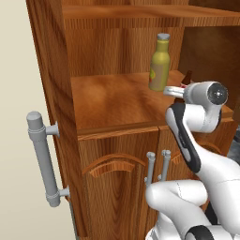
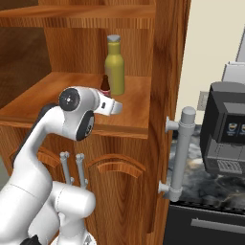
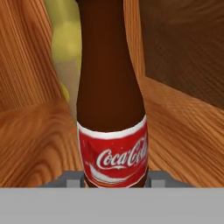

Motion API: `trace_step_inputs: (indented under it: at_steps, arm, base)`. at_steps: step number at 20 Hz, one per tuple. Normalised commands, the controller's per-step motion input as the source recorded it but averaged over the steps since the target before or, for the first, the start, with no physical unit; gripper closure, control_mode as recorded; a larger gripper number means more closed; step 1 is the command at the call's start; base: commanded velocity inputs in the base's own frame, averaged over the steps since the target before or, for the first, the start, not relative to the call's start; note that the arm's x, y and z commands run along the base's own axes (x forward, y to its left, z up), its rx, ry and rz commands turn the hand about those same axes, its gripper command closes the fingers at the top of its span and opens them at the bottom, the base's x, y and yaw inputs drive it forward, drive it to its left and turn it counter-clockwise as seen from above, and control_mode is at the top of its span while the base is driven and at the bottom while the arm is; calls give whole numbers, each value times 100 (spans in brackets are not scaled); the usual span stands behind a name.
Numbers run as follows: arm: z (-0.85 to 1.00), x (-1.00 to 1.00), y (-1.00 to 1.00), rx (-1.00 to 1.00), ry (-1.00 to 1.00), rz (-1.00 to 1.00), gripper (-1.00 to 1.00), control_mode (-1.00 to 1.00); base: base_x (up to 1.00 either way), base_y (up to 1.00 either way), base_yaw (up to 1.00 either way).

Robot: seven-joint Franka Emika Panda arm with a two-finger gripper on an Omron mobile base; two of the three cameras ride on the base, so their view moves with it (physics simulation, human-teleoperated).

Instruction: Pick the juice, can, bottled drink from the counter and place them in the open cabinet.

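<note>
On the open cabinet [image 1: 117,101] shelf, the juice [image 1: 160,63] stands upright. Just right of it, the claw [image 3: 116,181] is clamped on the bottled drink [image 3: 111,109]; lower it level, release clear of the juice.

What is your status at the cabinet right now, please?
Gripper shut on bottled drink, over the open cabinet shelf. Juice upright just behind it. Nothing in the way.
</note>
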Motion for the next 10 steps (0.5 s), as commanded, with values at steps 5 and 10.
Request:
trace_step_inputs:
  at_steps: [5,10]
  arm:
    - [-16,6,0,-1,0,-2,100,-100]
    - [-3,0,0,-5,0,-2,100,-100]
  base:
    - [0,0,0]
    - [0,0,0]
